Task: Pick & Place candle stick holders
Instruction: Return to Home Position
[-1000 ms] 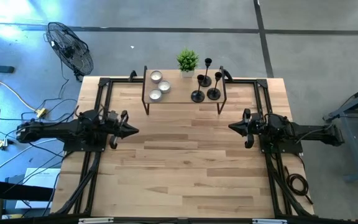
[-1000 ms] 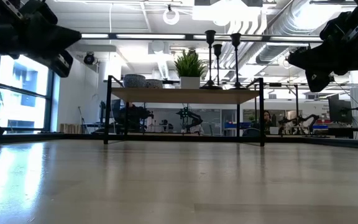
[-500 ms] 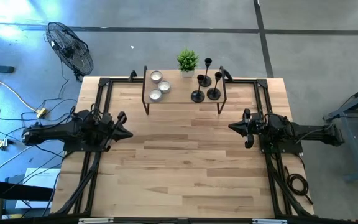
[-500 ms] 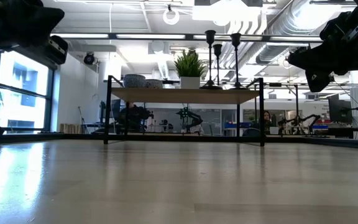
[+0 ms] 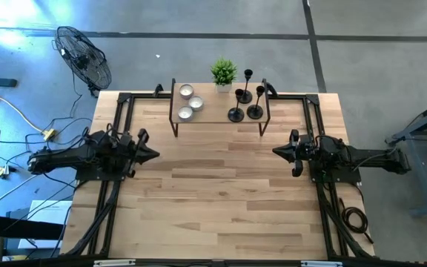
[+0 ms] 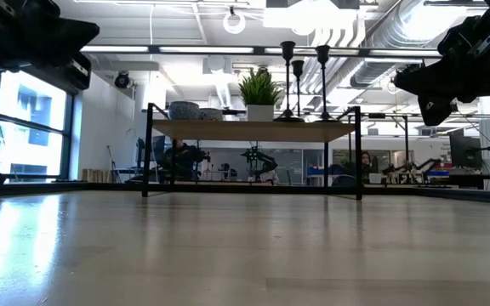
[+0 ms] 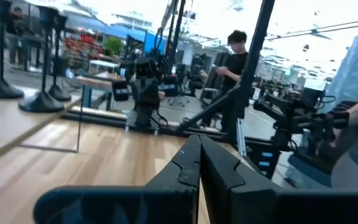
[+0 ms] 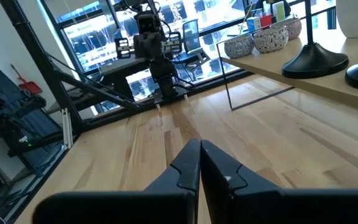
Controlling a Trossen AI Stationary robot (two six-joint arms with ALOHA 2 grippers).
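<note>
Three small black candle stick holders (image 5: 255, 112) with round flared bases and slim stems stand upright on the small wooden shelf with a black metal frame (image 5: 213, 117). They are ahead of both claws and well apart from each, nearer the right gripper (image 5: 276, 152) than the left gripper (image 5: 153, 155). They cluster at the shelf end on the right gripper's side, close together but each on its own base, which is what keeps such thin, top-heavy shapes steady. The end of the shelf nearer the left gripper holds three small round pale cups (image 5: 186, 113). A green potted plant in a white pot (image 5: 223, 73) sits at the shelf's far edge. Both arms are held raised along the sides of the light wooden plank table (image 5: 221, 193), their tips pointing at one another across bare boards. Each wrist view shows its own two dark fingers pressed flat together with nothing between them, so both claws are clenched and empty. That posture reads as a parked one. I judge the placing finished, since all three holders are on the shelf and neither claw is near them. Resting away from the shelf also makes sense for safety, because a passing arm could easily tip the slender stems. In the left wrist view a person stands in the room beyond the table, clear of the robot.
</note>
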